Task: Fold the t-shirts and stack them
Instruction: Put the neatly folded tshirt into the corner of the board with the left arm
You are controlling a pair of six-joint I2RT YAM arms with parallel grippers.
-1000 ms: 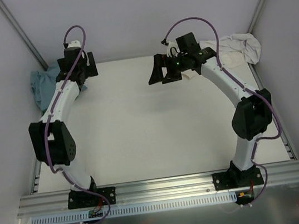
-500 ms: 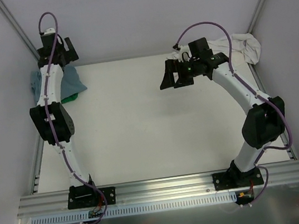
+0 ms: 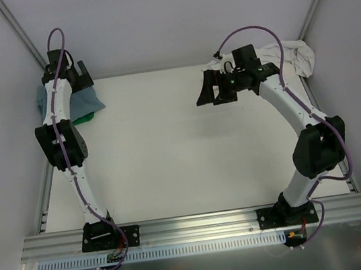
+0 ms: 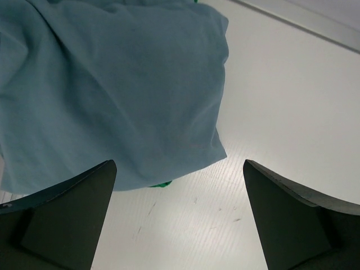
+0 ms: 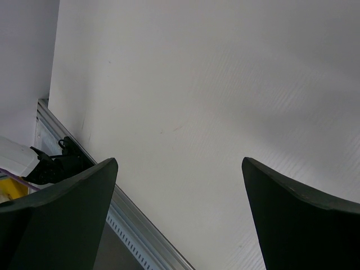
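Note:
The slate-blue t-shirt [image 3: 86, 101] lies crumpled at the table's far left corner. It fills the upper left of the left wrist view [image 4: 112, 95]. A bit of the green t-shirt [image 3: 83, 119] pokes out from under its near edge, also seen in the left wrist view [image 4: 160, 184]. The cream t-shirt [image 3: 291, 57] lies bunched at the far right corner. My left gripper [image 3: 76, 82] [image 4: 180, 219] is open and empty, above the blue shirt's near edge. My right gripper [image 3: 211, 94] [image 5: 180, 219] is open and empty, above bare table left of the cream shirt.
The white table [image 3: 182, 148] has grey walls on three sides. An aluminium rail [image 3: 200, 223] with both arm bases runs along the near edge and shows in the right wrist view [image 5: 140, 236]. The left arm reaches straight along the table's left edge.
My left arm has stretched out and its gripper has moved back and left over the blue shirt. My right gripper has drifted slightly right, still open.

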